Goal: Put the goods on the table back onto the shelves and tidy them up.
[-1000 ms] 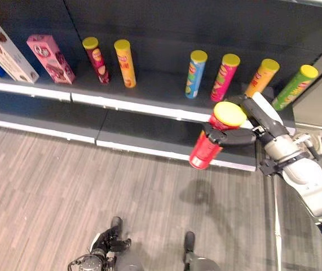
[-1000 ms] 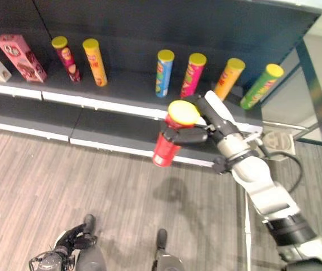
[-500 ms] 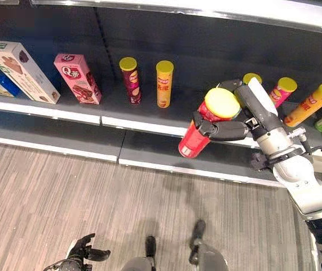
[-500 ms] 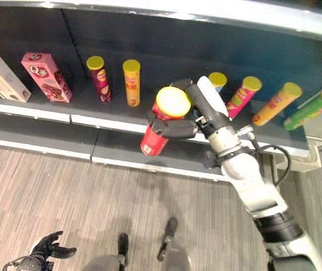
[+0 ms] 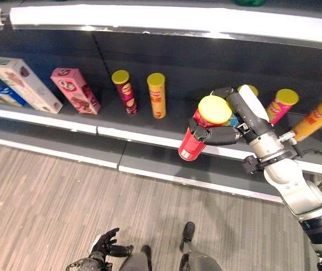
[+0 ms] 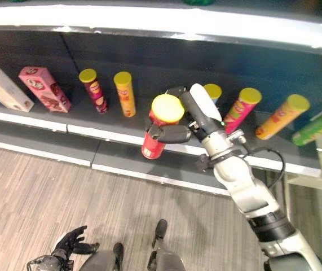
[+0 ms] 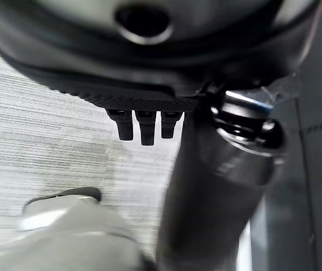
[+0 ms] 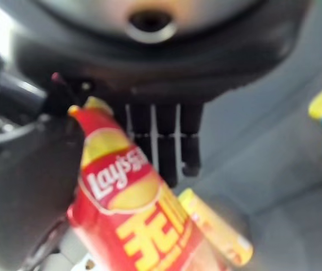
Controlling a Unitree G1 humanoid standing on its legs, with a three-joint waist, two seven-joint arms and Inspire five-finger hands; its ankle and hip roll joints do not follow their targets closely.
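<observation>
Your right hand grips the lidded red can in front of the shelf's front edge; left hand hangs loose.

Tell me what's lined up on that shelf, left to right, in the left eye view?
White box → pink box → maroon can → orange can → red can in the right hand → pink can → orange-yellow can.

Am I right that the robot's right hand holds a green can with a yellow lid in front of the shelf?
Not quite: the can is red, not green, as the left eye view shows. The right hand does hold it, fingers curled round it, yellow lid on, in front of the shelf.
</observation>
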